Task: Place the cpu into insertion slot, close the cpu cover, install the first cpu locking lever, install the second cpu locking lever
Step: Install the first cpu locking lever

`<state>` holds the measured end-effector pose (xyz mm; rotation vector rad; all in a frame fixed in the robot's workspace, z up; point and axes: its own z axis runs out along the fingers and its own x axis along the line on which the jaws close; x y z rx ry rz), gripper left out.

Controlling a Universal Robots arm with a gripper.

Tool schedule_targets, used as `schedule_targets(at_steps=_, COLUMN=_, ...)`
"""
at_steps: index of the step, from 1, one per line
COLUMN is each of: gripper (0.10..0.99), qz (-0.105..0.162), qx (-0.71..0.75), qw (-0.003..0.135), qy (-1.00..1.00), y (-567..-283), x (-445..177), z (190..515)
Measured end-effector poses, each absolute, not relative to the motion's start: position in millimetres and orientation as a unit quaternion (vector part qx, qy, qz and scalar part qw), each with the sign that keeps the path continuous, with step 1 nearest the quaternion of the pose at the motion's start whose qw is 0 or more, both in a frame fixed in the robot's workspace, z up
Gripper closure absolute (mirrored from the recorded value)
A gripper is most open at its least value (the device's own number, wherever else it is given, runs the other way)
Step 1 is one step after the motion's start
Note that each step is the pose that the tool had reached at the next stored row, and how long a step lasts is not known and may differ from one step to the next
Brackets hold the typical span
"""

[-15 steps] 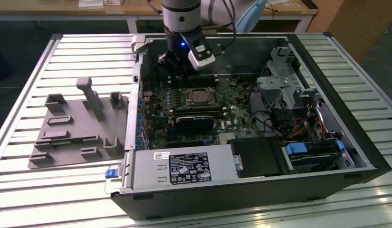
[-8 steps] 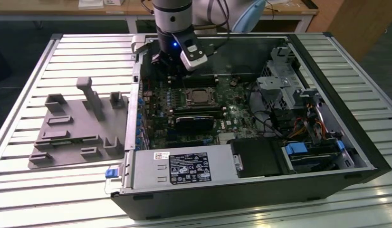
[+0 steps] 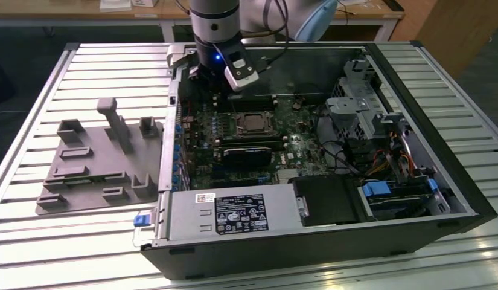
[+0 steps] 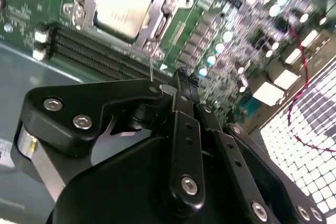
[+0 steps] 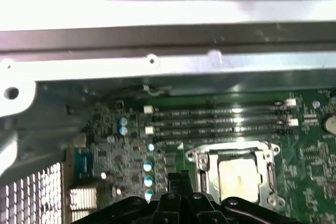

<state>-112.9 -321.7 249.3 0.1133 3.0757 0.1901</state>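
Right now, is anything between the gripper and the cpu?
Nothing visible is in the way. The gripper hangs over the green board just beside the cpu, which sits framed by the cpu cover.

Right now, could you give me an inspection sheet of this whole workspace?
Surface: slatted metal table, open computer case on it.
Job's things: cpu seated on the board, cover lying down over it.
Clutter: grey tray beside the case, on the exterior view's left.
Grippers: gripper above the board near the cpu, jaws shut, holding nothing.
Cables: coloured bundle inside the case.
Surroundings: wooden desks behind.
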Motion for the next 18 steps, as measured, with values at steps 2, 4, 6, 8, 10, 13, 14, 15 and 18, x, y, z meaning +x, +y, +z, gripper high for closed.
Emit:
schedule_targets(at_steps=2, gripper=0.984, qz=0.073, qx=0.037, qw=0.029, qy=0.996, y=-321.8, x=-114.1, z=249.3)
schedule_targets(at_steps=4, gripper=0.984, qz=0.086, qx=0.037, qw=0.028, qy=0.995, y=-321.7, x=-114.3, z=249.2)
schedule_targets(at_steps=6, gripper=0.984, qz=0.099, qx=0.038, qw=0.028, qy=0.994, y=-321.8, x=-114.5, z=249.2)
schedule_targets(at_steps=8, gripper=0.984, qz=0.109, qx=0.038, qw=0.027, qy=0.993, y=-321.8, x=-114.6, z=249.3)
schedule_targets(at_steps=10, gripper=0.984, qz=0.115, qx=0.038, qw=0.027, qy=0.992, y=-321.8, x=-114.6, z=249.3)
schedule_targets(at_steps=13, gripper=0.984, qz=0.125, qx=0.038, qw=0.027, qy=0.991, y=-321.8, x=-114.6, z=249.2)
schedule_targets(at_steps=14, gripper=0.984, qz=0.128, qx=0.039, qw=0.027, qy=0.991, y=-321.8, x=-114.7, z=249.2)
schedule_targets(at_steps=15, gripper=0.984, qz=0.128, qx=0.039, qw=0.027, qy=0.991, y=-321.8, x=-114.5, z=249.1)
schedule_targets(at_steps=18, gripper=0.984, qz=0.128, qx=0.039, qw=0.027, qy=0.991, y=-321.8, x=-111.4, z=249.0)
